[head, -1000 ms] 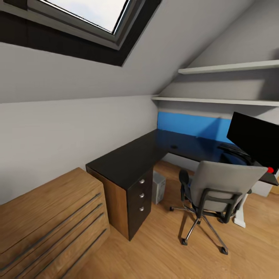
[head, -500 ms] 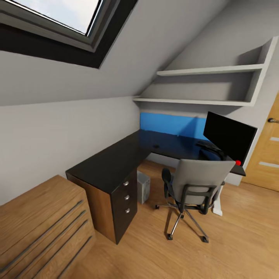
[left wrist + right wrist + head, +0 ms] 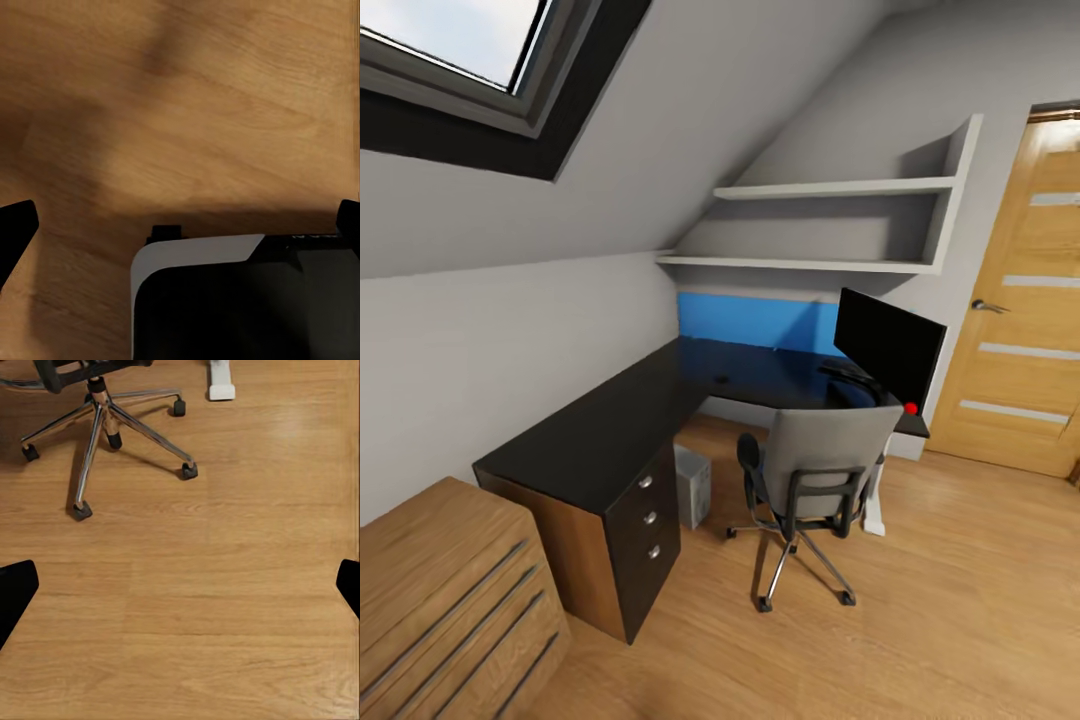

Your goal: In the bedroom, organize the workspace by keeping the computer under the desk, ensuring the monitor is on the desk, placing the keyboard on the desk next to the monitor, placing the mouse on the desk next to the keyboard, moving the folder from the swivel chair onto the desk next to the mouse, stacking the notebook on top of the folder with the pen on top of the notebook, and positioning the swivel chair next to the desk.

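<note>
Under the sloped ceiling, one L-shaped desk [image 3: 610, 430] runs along two walls, black top, three round silver knobs on its dark drawers. One monitor [image 3: 888, 343] stands on the desk's far wing, near the right end. One small red object [image 3: 910, 408] sits at the desk edge beside it; what it is cannot be told. One light grey computer [image 3: 694, 486] stands on the floor under the desk. One swivel chair [image 3: 815, 470] faces the desk, its back to the camera, castors on the wooden floor [image 3: 920, 620]. One blue panel [image 3: 755, 320] lines the wall behind the desk. Two shelves [image 3: 830, 225], one door [image 3: 1025, 310], one wooden dresser [image 3: 440, 590]. No writing is legible.

Left gripper [image 3: 180, 225]: fingers wide apart over bare floor. Right gripper [image 3: 180, 585]: fingers wide apart, holding nothing, chair base ahead.
</note>
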